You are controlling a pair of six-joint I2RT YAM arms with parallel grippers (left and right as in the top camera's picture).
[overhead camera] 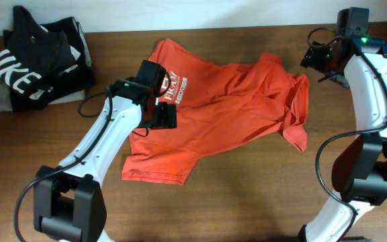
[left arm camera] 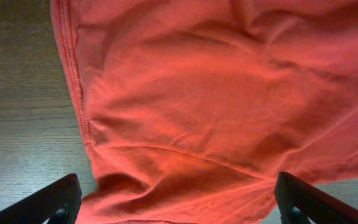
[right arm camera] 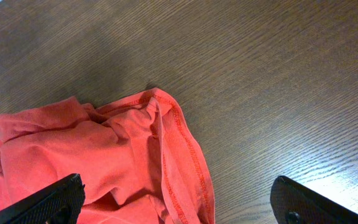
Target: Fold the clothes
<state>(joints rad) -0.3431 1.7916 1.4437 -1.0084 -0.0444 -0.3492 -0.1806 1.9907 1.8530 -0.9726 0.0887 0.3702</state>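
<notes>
The red-orange T-shirt (overhead camera: 220, 111) lies crumpled and spread across the middle of the table, white lettering (overhead camera: 178, 87) at its upper left. My left gripper (overhead camera: 161, 115) hovers over the shirt's left part, open and empty; in the left wrist view its fingers (left arm camera: 179, 202) straddle wrinkled red cloth (left arm camera: 204, 99). My right gripper (overhead camera: 318, 59) is open and empty, raised near the shirt's far right edge. The right wrist view shows the fingers (right arm camera: 179, 202) wide apart above a hemmed bunch of the shirt (right arm camera: 135, 155).
A black shirt with large white letters (overhead camera: 35, 57) sits on a grey-olive folded garment (overhead camera: 5, 97) at the back left corner. The brown wooden table (overhead camera: 247, 195) shows bare wood in front of the shirt and at the right.
</notes>
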